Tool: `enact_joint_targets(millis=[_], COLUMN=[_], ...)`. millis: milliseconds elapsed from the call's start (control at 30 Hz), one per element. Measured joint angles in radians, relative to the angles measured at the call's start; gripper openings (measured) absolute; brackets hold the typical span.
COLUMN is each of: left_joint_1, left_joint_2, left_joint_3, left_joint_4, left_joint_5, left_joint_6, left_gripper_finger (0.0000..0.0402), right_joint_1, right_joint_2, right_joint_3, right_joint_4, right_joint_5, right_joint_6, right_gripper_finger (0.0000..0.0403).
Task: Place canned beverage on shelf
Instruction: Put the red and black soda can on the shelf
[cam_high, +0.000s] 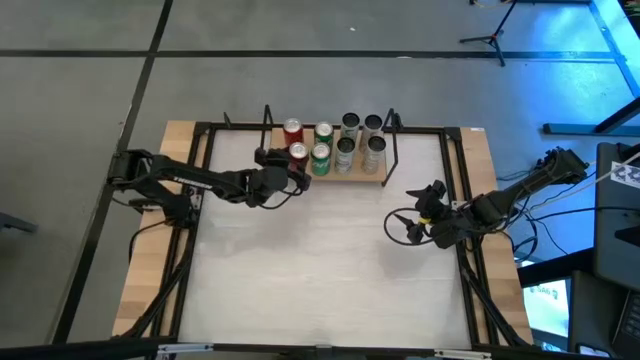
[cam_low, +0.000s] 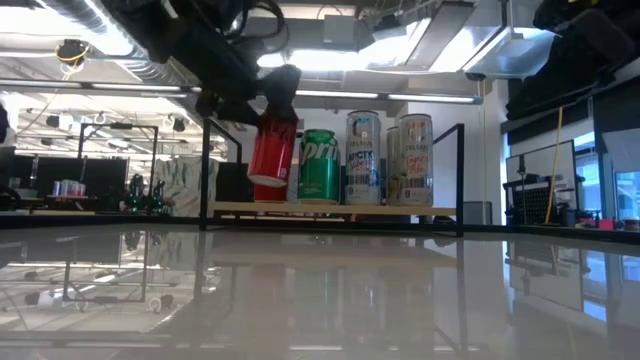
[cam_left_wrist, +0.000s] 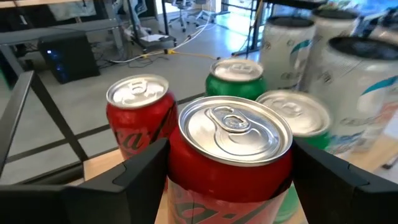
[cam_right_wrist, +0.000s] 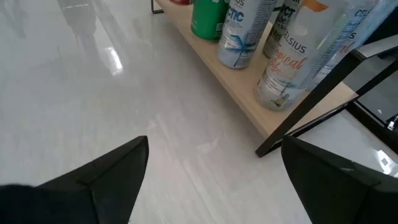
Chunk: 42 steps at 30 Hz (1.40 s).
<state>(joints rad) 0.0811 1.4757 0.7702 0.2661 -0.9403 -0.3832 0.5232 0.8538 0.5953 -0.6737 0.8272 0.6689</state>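
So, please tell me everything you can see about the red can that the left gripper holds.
The red can is metal with a silver top and an unopened pull tab. The left gripper grips its sides with both fingers. In the low view it hangs tilted, its base above the shelf, at the front left, beside a green can.

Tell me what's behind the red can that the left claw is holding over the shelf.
Behind the held red can stands a second red can, with a green can beside it. The shelf board under them is mostly covered by the cans.
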Motion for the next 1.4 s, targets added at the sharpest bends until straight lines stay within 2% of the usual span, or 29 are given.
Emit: enact_joint_targets(millis=[400, 600, 1400], left_joint_1=[0.045, 0.077, 0.078], left_joint_2=[0.044, 0.056, 0.056], left_joint_3=[-0.001, -0.001, -0.002], left_joint_4=[0.013, 0.015, 0.021], left_joint_5=[-0.007, 0.027, 0.038], left_joint_6=[0.005, 0.0, -0.004], left_gripper_finger=[0.0278, 0.0279, 0.028], right_joint_1=[0.0, 0.0, 0.0], right_joint_2=[0.0, 0.0, 0.0], right_joint_3=[0.0, 0.0, 0.0], right_joint_4=[0.0, 0.0, -0.001], right_joint_5=[0.0, 0.0, -0.001], right_joint_6=[0.0, -0.001, -0.001], right_gripper_finger=[0.0363, 0.0363, 0.0363])
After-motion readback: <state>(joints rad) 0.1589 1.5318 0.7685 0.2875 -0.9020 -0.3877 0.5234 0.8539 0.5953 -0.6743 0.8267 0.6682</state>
